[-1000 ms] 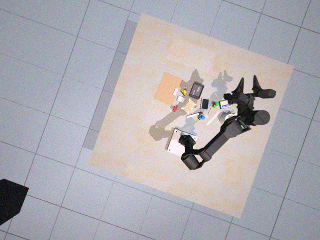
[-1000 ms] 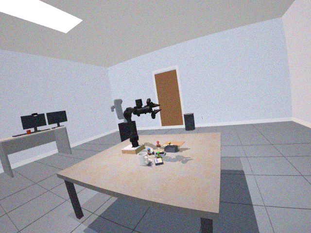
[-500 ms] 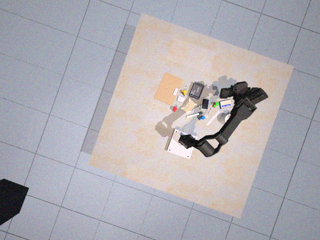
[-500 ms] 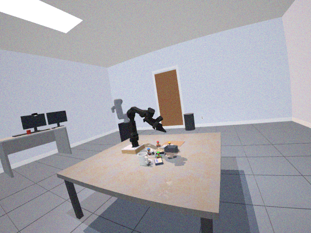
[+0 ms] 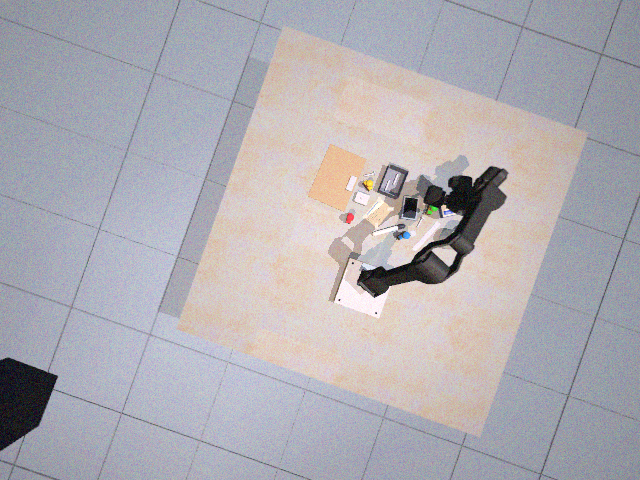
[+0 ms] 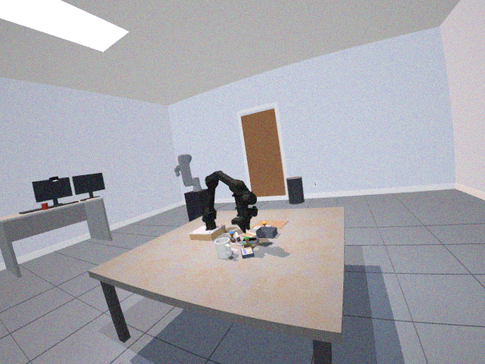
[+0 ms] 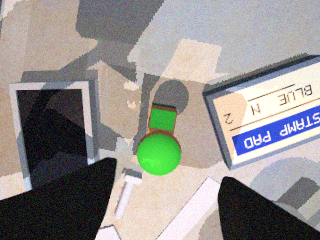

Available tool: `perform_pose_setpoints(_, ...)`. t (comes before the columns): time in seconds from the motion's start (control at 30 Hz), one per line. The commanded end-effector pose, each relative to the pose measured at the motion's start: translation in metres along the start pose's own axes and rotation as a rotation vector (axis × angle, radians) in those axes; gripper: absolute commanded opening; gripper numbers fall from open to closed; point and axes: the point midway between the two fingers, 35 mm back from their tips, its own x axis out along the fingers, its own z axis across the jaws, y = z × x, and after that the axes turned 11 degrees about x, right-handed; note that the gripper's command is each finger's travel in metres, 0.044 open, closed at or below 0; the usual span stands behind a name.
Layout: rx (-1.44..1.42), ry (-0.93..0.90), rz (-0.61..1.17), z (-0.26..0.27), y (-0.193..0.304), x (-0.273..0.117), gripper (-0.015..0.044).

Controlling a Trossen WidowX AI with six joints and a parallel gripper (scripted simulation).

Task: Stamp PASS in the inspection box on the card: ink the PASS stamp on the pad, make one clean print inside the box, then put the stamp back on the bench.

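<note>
The PASS stamp point(image 7: 159, 154) point(image 5: 430, 209) has a round green knob and stands upright on the bench. My gripper point(image 7: 168, 178) point(image 5: 433, 200) hangs right above it, open, with a dark finger on each side of the knob and clear of it. Nothing is held. A dark ink pad in a pale frame point(image 7: 56, 127) point(image 5: 409, 207) lies just left of the stamp. A box labelled STAMP PAD BLUE point(image 7: 267, 116) point(image 5: 447, 211) lies to its right. A small white card point(image 5: 361, 197) lies further left, beside a tan board point(image 5: 333, 173).
Yellow-knobbed point(image 5: 368, 183), red-knobbed point(image 5: 349, 217) and blue-knobbed point(image 5: 404, 235) stamps stand among the clutter. A grey tray point(image 5: 392, 180), a white pen point(image 5: 387, 229) and a white mug point(image 6: 223, 247) are nearby. My arm's white base plate point(image 5: 351, 299) sits toward the table's middle.
</note>
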Motion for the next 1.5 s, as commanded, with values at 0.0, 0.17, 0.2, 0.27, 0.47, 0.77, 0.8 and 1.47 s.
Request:
perform_pose_setpoints(0.0,0.018,0.016,0.053,0.0,0.006,0.004,0.0211)
perform_pose_setpoints(0.17,0.018,0.016,0.053,0.0,0.006,0.006,0.0211)
perform_pose_setpoints(0.2,0.018,0.016,0.053,0.0,0.006,0.007,0.0211)
perform_pose_setpoints(0.27,0.018,0.016,0.053,0.0,0.006,0.01,0.0211)
perform_pose_setpoints(0.47,0.018,0.016,0.053,-0.001,0.005,0.019,0.0211)
perform_pose_setpoints(0.77,0.018,0.016,0.053,0.0,0.006,0.034,0.0211)
perform_pose_setpoints(0.8,0.018,0.016,0.053,0.0,0.006,0.036,0.0211)
perform_pose_setpoints(1.47,0.018,0.016,0.053,0.001,0.01,0.069,0.0211)
